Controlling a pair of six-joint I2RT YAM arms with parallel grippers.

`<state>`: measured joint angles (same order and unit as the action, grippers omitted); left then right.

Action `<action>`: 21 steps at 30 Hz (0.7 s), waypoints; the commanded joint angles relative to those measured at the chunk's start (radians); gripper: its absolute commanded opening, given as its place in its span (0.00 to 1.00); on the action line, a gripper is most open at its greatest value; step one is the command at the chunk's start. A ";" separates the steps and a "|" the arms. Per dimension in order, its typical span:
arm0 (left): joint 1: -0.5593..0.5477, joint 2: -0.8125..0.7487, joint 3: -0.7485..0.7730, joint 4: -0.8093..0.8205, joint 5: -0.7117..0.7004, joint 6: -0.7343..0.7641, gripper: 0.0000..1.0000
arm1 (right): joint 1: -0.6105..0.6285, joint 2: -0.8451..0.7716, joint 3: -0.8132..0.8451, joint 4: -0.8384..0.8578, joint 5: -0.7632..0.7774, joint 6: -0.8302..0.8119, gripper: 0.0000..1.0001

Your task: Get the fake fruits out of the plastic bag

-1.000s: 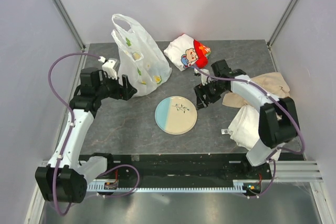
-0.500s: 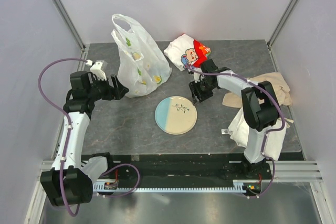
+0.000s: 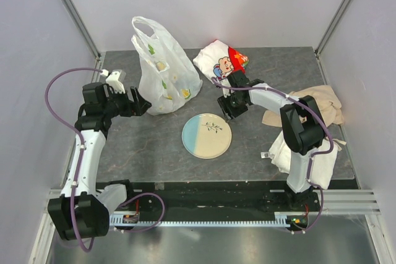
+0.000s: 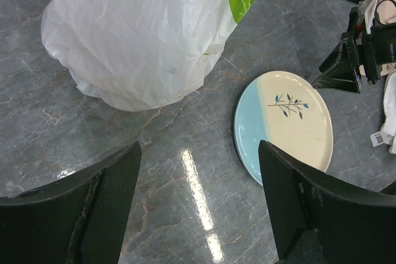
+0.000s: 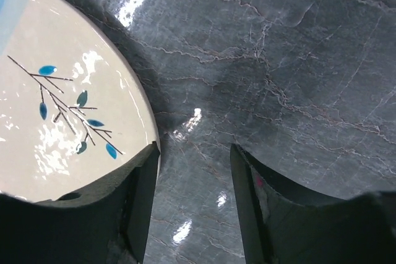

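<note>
The plastic bag point(image 3: 162, 69) stands upright at the back left, white and crinkly with yellow and green prints; it also fills the top of the left wrist view point(image 4: 148, 35). The fake fruits are hidden inside it. My left gripper point(image 3: 141, 102) hovers just left of the bag's base, open, with only bare table between its fingers point(image 4: 198, 196). My right gripper point(image 3: 224, 104) sits low at the plate's far right rim, open, over bare table point(image 5: 195, 196). One of its fingers point(image 5: 139, 202) is beside the plate edge.
A round blue-and-cream plate point(image 3: 206, 135) with a twig motif lies mid-table, also seen as the plate point(image 4: 284, 125) and the plate point(image 5: 62, 109). A cartoon-printed packet point(image 3: 219, 61) lies at the back. A beige cloth point(image 3: 309, 104) and a folded white towel point(image 3: 291, 149) lie at the right.
My right gripper has swung left to the plate's far rim and its jaws have narrowed. My left arm has drawn back a little from the bag.
</note>
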<state>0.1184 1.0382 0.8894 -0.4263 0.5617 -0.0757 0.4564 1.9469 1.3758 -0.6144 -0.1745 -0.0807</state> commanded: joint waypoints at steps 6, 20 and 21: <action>0.010 -0.010 0.090 0.016 0.046 -0.094 0.80 | 0.044 -0.040 0.003 -0.008 -0.029 -0.042 0.60; 0.012 -0.050 0.163 -0.060 0.093 -0.202 0.79 | 0.027 0.067 0.034 0.005 0.251 -0.034 0.61; 0.013 -0.047 0.164 -0.055 0.089 -0.252 0.79 | 0.022 0.067 0.032 0.005 0.259 -0.036 0.60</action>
<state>0.1276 0.9707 1.0130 -0.4713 0.6487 -0.2077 0.5110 1.9724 1.3911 -0.6136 -0.0570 -0.1078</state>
